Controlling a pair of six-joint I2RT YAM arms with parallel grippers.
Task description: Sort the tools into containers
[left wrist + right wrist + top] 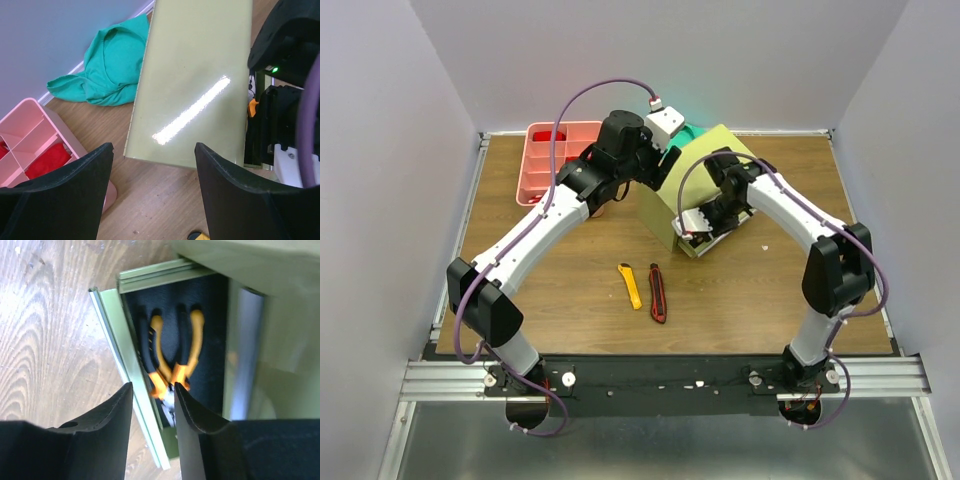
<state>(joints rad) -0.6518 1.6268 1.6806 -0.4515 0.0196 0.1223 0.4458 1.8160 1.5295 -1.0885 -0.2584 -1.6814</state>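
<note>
orange-handled pliers [177,374] lie in the open drawer [112,335] of the olive chest [698,170], nose under my right claw [152,392]; its fingers stand apart, gripping nothing; my left claw [152,150] hangs wide apart beside the chest; yellow knife [631,285] and red-black knife [657,293] lie side by side on the table [750,300]; pink tray [535,160] far left

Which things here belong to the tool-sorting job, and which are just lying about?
Job: pliers in the open drawer, chest, pink tray, yellow knife, red-black knife.
Lying about: green cloth beside the chest.
</note>
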